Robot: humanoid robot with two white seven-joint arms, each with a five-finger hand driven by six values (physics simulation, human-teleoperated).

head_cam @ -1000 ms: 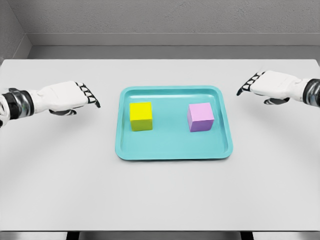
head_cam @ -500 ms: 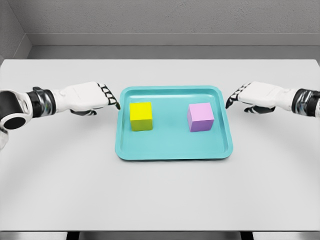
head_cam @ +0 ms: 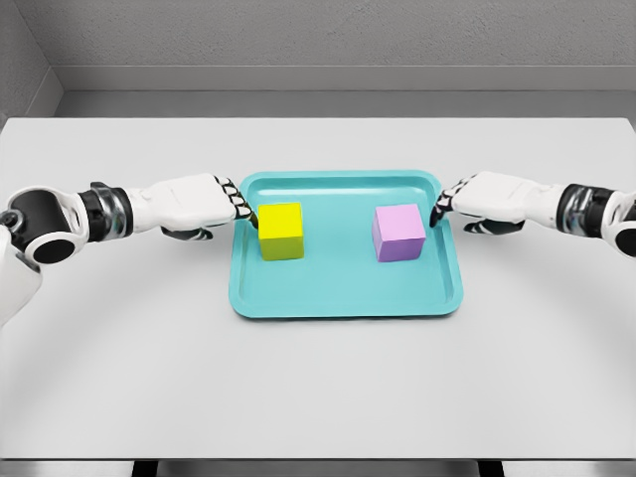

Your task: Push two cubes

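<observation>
teal tray (head_cam: pixel 348 298) holds yellow cube (head_cam: pixel 281 231) and pink cube (head_cam: pixel 398 233); each robot hand, left (head_cam: pixel 194 204) and right (head_cam: pixel 489 198), fingers extended, empty.

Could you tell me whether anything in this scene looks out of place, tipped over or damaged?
Nothing stands out. The yellow cube and the pink cube sit flat and apart inside the teal tray, which lies square on the white table. The left hand and right hand reach in from either side.

Open tray (head_cam: pixel 348 298) floor between yellow cube (head_cam: pixel 281 231) and purple cube (head_cam: pixel 398 233); nothing blocks.
</observation>
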